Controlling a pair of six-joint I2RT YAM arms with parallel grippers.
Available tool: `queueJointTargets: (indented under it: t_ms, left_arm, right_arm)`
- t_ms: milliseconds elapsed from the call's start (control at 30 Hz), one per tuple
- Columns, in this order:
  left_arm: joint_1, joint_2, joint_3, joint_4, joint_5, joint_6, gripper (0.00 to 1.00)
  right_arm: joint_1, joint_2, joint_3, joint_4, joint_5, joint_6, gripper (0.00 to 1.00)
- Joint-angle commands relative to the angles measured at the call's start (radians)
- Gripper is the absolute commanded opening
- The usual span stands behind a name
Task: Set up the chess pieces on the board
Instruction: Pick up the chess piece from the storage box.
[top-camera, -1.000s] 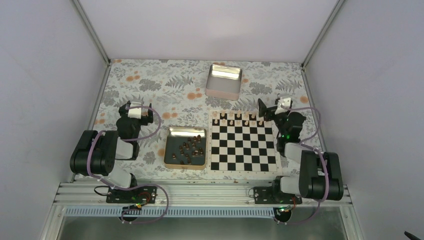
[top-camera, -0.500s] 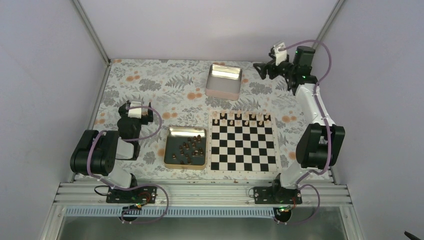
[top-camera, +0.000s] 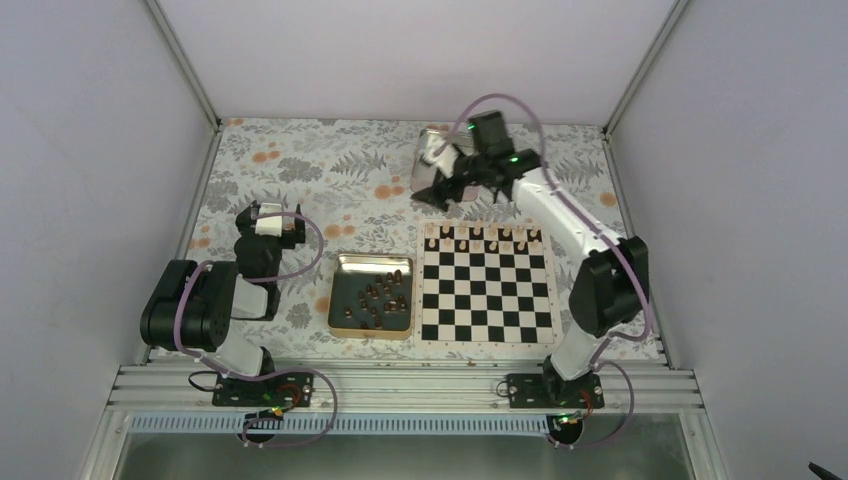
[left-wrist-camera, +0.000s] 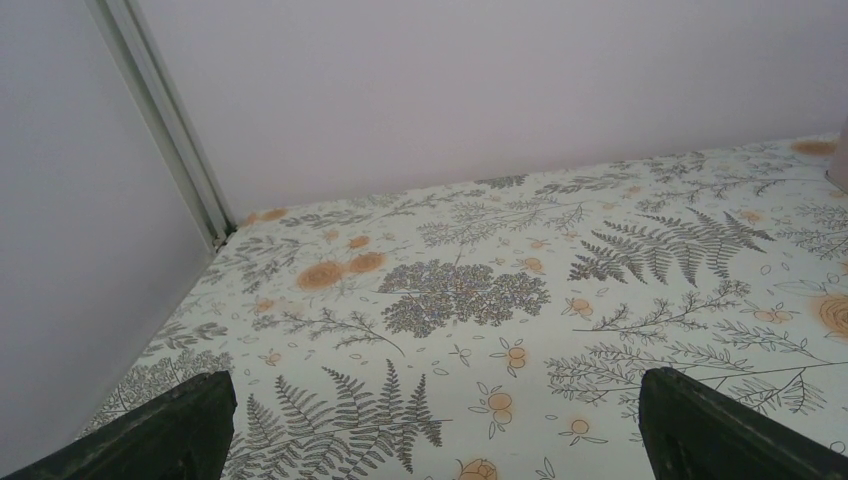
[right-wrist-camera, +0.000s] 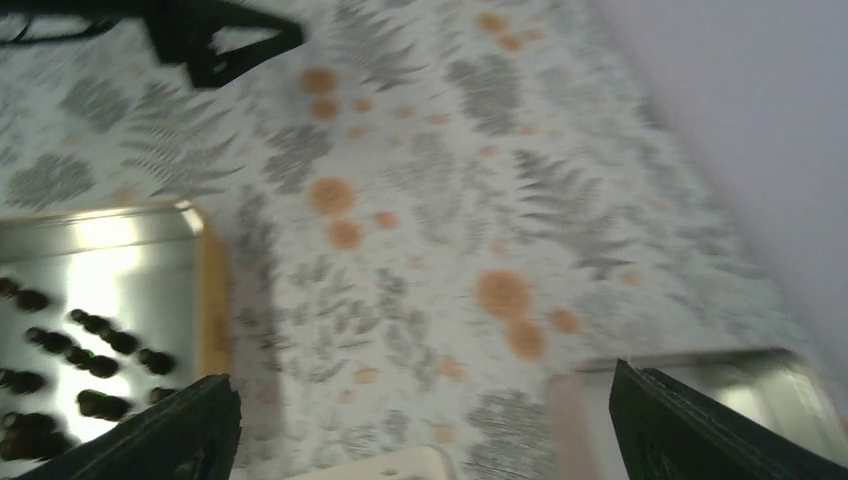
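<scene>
Flowered bench (top-camera: 300, 170): right claw (top-camera: 442, 192) has swung from the right side of the board (top-camera: 485, 290) to beyond its far edge, spread wide and empty, probably going for a first piece.
About sixteen dark chess pieces (top-camera: 375, 298) lie in the one tray (top-camera: 340, 262), left of the board. None is set yet. About eight pale pieces (top-camera: 477, 233) fill the far row. The left claw (left-wrist-camera: 430, 420) is also spread.

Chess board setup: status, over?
Left end effector open, parked; right end effector open, empty, by silver tin. Dark chess pieces in gold-rimmed tray, none on board. Nothing blocking.
</scene>
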Motion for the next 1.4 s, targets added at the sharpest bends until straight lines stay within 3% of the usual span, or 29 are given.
queueJointTargets:
  t_ms: [0, 267, 833, 1367]
  left_arm:
    - [-0.003, 0.011, 0.004, 0.053, -0.001, -0.005, 1.00]
    - [-0.003, 0.011, 0.004, 0.052, 0.001, -0.004, 1.00]
    - [-0.003, 0.011, 0.004, 0.052, -0.001, -0.005, 1.00]
    - [-0.003, 0.011, 0.004, 0.053, -0.001, -0.005, 1.00]
  right_arm:
    - [0.154, 0.051, -0.038, -0.120, 0.185, -0.098, 0.93]
    - [0.313, 0.185, -0.030, -0.236, 0.329, -0.122, 0.55]
    - [0.426, 0.131, -0.122, -0.264, 0.375, -0.115, 0.43]
    - [0.454, 0.172, -0.136, -0.262, 0.414, -0.114, 0.42]
